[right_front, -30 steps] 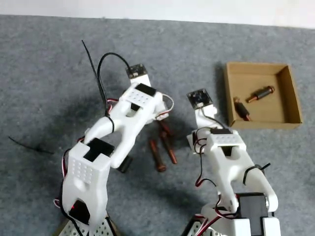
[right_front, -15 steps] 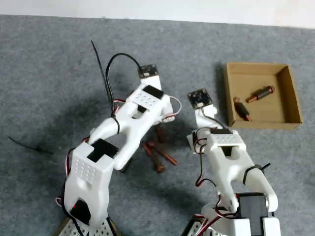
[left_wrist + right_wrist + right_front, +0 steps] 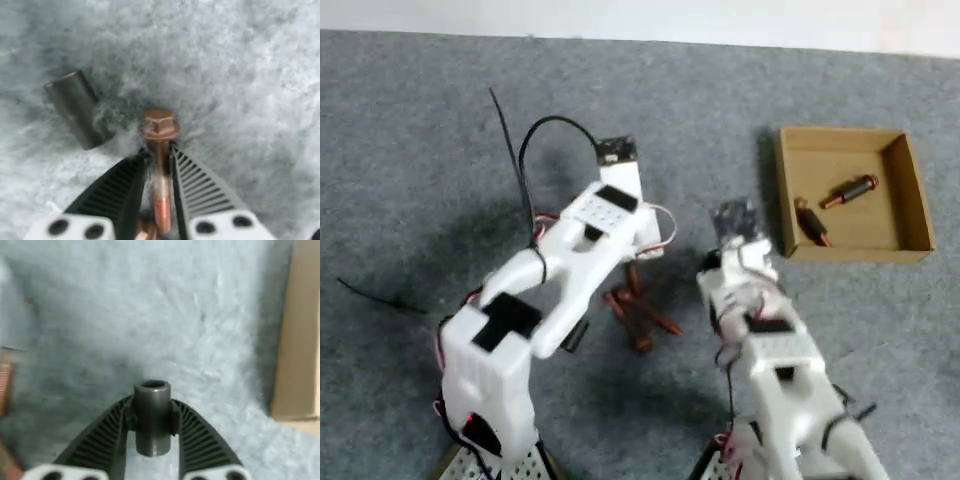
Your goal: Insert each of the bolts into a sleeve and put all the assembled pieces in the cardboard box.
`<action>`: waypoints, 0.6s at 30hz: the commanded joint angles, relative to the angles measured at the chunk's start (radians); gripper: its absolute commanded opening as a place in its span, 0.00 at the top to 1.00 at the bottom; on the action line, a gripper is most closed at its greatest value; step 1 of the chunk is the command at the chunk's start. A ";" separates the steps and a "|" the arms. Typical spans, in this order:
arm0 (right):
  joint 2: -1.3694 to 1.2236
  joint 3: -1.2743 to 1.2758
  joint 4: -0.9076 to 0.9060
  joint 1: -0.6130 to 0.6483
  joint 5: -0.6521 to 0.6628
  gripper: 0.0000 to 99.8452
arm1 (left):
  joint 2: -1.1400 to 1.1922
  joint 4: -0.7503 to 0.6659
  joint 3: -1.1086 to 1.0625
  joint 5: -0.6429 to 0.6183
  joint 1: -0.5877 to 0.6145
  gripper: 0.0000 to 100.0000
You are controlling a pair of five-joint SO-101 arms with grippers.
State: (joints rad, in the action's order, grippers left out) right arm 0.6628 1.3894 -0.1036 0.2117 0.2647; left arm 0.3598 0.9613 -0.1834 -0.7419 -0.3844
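The right arm (image 3: pixel 775 350) is hard to make out in the high view. The left arm (image 3: pixel 570 250) hides part of the loose bolts (image 3: pixel 640 315) that lie crossed on the grey carpet (image 3: pixel 420 150) in the middle.

The left gripper (image 3: pixel 157 154) pinches a copper bolt (image 3: pixel 159 126). The bolt runs along the fingers (image 3: pixel 200 185), with its head poking out past their tips. Its other end is in view. A loose sleeve (image 3: pixel 77 107) lies tilted on the carpet just beside the bolt head.

The right gripper (image 3: pixel 151 411) pinches a dark held sleeve (image 3: pixel 152 427). Its long side runs along the fingers, and its open hole points away from the wrist.

The cardboard box (image 3: pixel 840 132) sits at the far right. Two finished pieces lie inside. One (image 3: pixel 848 189) runs nearly left to right, and the other (image 3: pixel 811 221) slants from far to near.
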 commanded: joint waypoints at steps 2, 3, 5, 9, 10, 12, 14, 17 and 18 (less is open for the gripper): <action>0.283 0.179 0.114 0.074 -0.003 1.00 | -0.260 -0.160 -0.216 0.014 0.021 1.00; 0.334 0.213 0.117 0.087 -0.003 1.00 | -0.306 -0.181 -0.255 0.014 0.021 1.00; 0.430 0.272 0.117 0.111 -0.003 1.00 | -0.400 -0.227 -0.334 0.014 0.027 1.00; 0.607 0.377 0.114 0.162 -0.003 1.00 | -0.596 -0.377 -0.522 0.014 0.062 1.00; 0.639 0.397 0.102 0.173 -0.003 1.00 | -0.650 -0.425 -0.576 0.014 0.073 1.00; 0.694 0.423 0.033 0.186 -0.003 1.00 | -0.757 -0.519 -0.680 0.014 0.088 1.00; 0.728 0.430 -0.018 0.209 -0.003 1.00 | -0.866 -0.615 -0.786 0.014 0.104 1.00; 0.745 0.430 -0.064 0.248 0.032 0.99 | -1.023 -0.743 -0.929 0.014 0.116 1.00; 0.745 0.430 -0.079 0.260 0.072 0.99 | -1.075 -0.775 -0.974 0.014 0.116 1.00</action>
State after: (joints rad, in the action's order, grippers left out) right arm 1.3794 1.6763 -0.1557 0.4358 0.2739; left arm -0.4887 0.3506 -1.0150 -0.7296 -0.2892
